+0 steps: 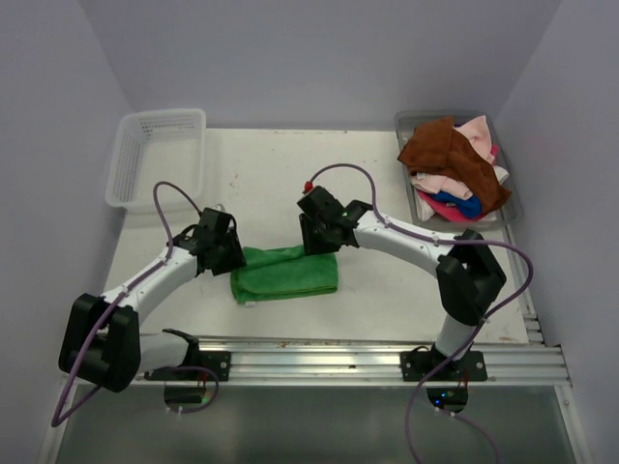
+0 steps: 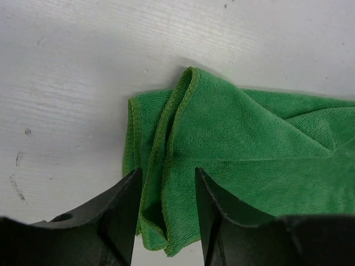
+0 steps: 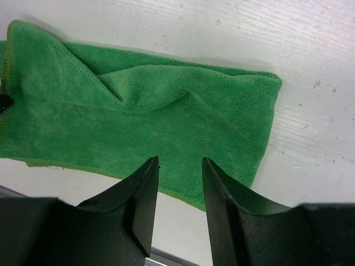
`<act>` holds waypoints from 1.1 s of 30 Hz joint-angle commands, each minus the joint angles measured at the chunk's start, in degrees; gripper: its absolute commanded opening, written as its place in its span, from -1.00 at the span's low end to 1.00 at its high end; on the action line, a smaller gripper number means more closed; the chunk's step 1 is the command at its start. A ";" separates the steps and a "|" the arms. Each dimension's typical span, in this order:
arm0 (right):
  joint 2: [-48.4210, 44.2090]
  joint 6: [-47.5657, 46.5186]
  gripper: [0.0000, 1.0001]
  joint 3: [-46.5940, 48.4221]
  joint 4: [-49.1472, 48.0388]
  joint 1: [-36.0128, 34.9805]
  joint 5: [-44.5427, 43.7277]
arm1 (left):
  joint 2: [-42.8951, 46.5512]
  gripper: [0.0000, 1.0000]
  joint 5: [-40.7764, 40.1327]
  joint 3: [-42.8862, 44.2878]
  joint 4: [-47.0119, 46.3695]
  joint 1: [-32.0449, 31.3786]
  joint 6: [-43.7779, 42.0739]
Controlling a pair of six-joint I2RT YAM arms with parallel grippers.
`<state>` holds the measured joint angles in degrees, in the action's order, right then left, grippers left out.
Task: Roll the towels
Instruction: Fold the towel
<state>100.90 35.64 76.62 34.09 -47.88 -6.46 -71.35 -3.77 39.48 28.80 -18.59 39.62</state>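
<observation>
A bright green towel (image 1: pixel 285 273) lies folded flat on the table between my two arms. In the left wrist view, the green towel (image 2: pixel 249 138) shows its layered hemmed edges at its left end. My left gripper (image 1: pixel 227 253) hovers over that end, and the left gripper (image 2: pixel 167 172) is open, its fingers astride the edges without pinching them. My right gripper (image 1: pixel 319 237) is over the towel's far right part. The right gripper (image 3: pixel 179 160) is open above the green towel (image 3: pixel 138 111), with nothing between its fingers. More towels, a rust brown one (image 1: pixel 450 155) on top, are piled at the back right.
The pile, with a pale pink towel (image 1: pixel 474 130) and a blue one (image 1: pixel 455 205), sits in a clear grey tray (image 1: pixel 406 121). A white mesh basket (image 1: pixel 160 155) stands at the back left. A metal rail (image 1: pixel 338 353) runs along the table's near edge.
</observation>
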 commanded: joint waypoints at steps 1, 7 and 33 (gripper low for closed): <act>-1.50 0.75 -0.17 0.63 -1.39 0.24 -1.10 | -0.45 -0.09 2.54 -1.25 -2.87 -0.22 -0.33; -0.45 0.40 -0.17 2.74 -0.86 0.24 -1.01 | -1.68 -0.45 2.36 -1.25 -1.73 -0.22 -0.24; 13.25 -6.98 -0.28 14.43 3.27 0.94 5.14 | 13.08 -0.12 -4.75 -6.79 4.69 -0.22 10.57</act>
<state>111.90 31.38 87.31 34.94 -46.52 -3.40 -58.46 -6.48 31.35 34.20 -18.57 49.19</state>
